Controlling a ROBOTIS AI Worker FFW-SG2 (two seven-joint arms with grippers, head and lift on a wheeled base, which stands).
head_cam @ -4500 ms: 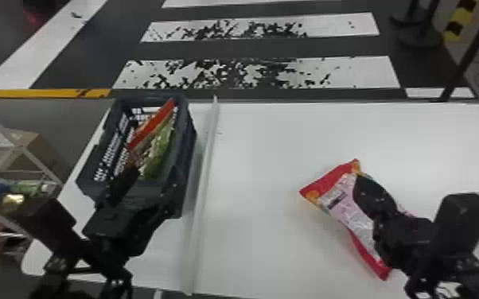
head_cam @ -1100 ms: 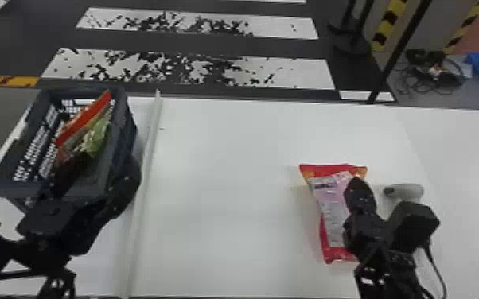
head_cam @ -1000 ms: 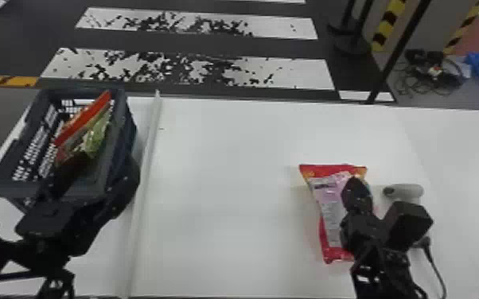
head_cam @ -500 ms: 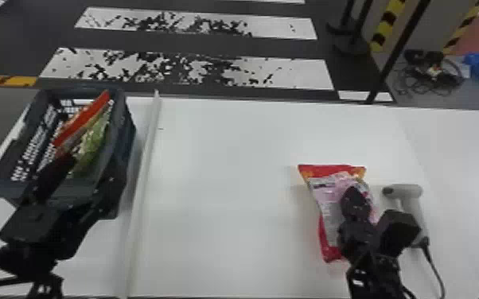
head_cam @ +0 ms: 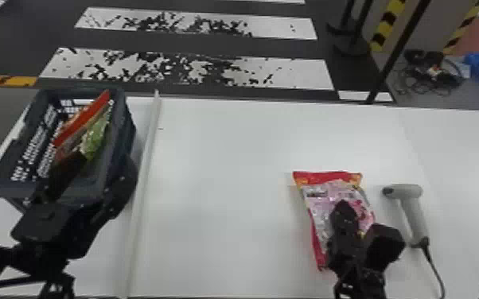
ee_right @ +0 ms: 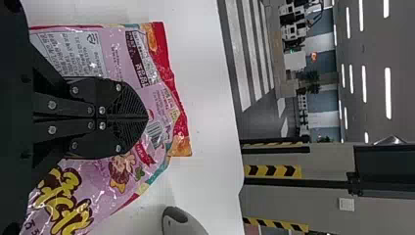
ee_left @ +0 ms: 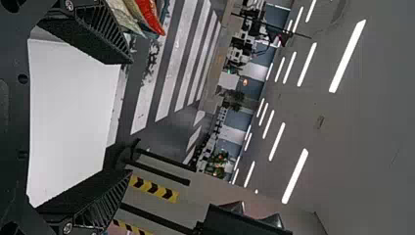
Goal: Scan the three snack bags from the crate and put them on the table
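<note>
Overlapping snack bag point(head_cam: 316, 199), right pincer point(head_cam: 343, 208), scanner point(head_cam: 413, 212) nearby

Left gripper point(head_cam: 105, 161): ribbed black fingers point(ee_left: 90, 36) set wide apart, white table point(ee_left: 73, 117) showing between. Snack bags point(ee_left: 149, 15), red and pale, beside one finger; contact unclear. Beyond: white-striped dark floor point(ee_left: 169, 63), black-and-yellow striped barriers point(ee_left: 154, 189), greenery point(ee_left: 219, 159) farther off. Long bright ceiling lights point(ee_left: 295, 176) overhead.
</note>
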